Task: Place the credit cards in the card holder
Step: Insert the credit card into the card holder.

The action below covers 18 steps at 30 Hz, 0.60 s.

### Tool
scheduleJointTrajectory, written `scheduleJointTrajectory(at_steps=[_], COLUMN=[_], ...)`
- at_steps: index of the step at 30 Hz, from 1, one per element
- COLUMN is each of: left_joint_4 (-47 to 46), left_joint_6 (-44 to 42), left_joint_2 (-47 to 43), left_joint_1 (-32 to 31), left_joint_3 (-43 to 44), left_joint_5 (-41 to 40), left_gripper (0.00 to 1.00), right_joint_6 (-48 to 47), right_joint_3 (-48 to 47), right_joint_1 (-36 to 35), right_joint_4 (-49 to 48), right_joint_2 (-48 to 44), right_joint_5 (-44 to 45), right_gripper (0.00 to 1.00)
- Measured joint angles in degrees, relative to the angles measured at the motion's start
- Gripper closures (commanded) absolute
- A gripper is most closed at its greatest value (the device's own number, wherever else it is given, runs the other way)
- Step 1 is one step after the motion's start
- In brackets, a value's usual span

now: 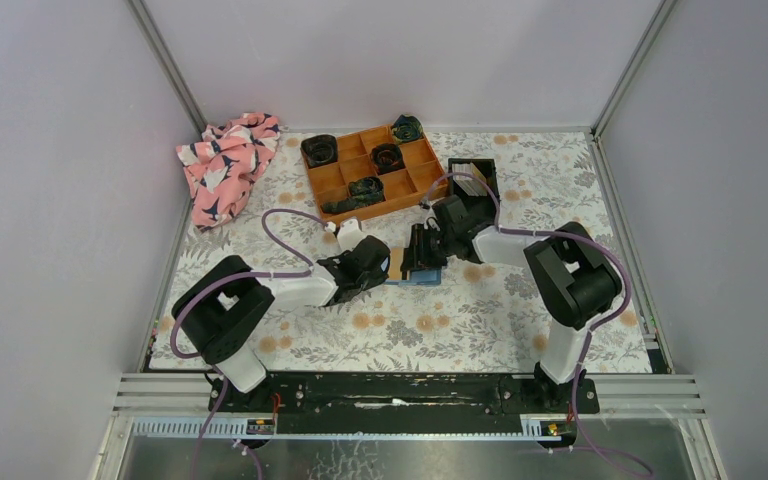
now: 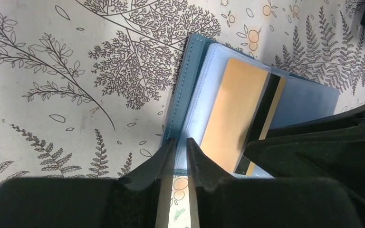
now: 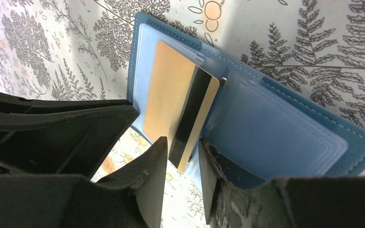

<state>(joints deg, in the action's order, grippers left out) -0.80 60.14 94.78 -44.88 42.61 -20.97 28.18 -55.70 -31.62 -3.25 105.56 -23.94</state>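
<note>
The left hand (image 2: 180, 141) pinches the open card holder's (image 2: 180, 90) edge on the worktop (image 2: 52, 71). The right hand (image 3: 183, 142), slightly parted, straddles a half-inserted credit card (image 3: 171, 90), and I cannot tell whether it grips.

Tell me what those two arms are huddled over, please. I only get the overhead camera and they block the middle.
Observer: The left fingers pinch the edge of an open teal card holder.
Operator: Is anything inside it?
Observer: A tan credit card with a black stripe is partway in, one end sticking out.
Operator: Is someone holding that end?
Observer: The right fingers sit on either side of it; I can't tell whether they clamp it.
</note>
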Motion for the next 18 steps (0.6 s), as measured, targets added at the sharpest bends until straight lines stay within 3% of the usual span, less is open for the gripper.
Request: scheduleJointTrajectory(at_steps=[18], left_joint_4=[-0.9], left_joint_6=[0.0], left_joint_2=[-0.2], left_joint_1=[0.0], left_joint_3=[-0.6], left_joint_5=[0.0], left_gripper=[0.78], right_joint_6=[0.9], right_joint_3=[2.7], right_joint_1=[0.0], right_joint_4=[1.0], right_joint_2=[-3.1], right_joint_5=[4.4], right_gripper=[0.76])
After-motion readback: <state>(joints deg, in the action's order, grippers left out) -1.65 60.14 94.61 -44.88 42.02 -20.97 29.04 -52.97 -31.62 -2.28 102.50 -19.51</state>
